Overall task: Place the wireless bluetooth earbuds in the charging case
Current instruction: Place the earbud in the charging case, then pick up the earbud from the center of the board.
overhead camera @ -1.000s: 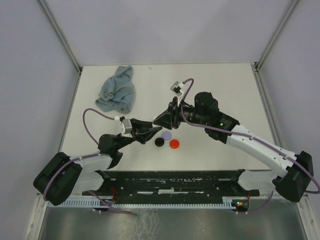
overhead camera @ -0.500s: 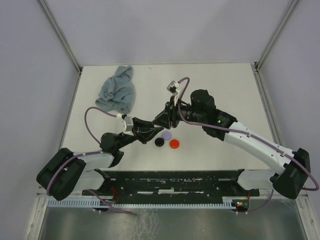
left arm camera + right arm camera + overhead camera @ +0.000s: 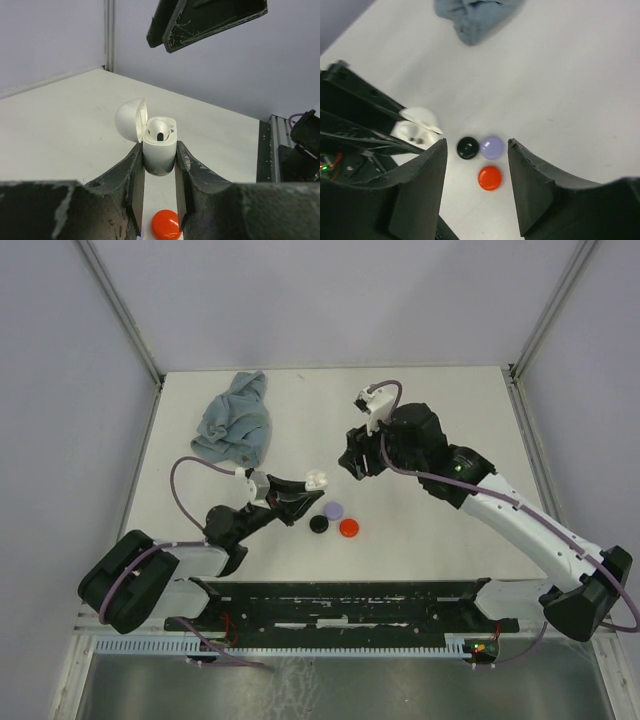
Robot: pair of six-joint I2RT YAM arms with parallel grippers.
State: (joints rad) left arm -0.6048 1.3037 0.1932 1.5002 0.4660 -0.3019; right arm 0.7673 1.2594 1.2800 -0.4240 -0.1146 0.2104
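While left gripper (image 3: 159, 167) clamps the open case (image 3: 160, 152) by its sides and right gripper (image 3: 476, 150) gapes empty, the seated earbud (image 3: 160, 130) looks light, slick: pinch its exposed top.

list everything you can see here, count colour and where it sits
charging case: one, white, lid open, clamped between the left gripper's fingers
earbud: one visible, white, seated in the case
black disc: one, mid-table
lavender disc: one, beside the black one
red disc: one, to the right of the black one
cloth: one, blue-grey, crumpled, far left of the table
table: one, white
left gripper: black, shut on the case
right gripper: black, open, empty, above the discs
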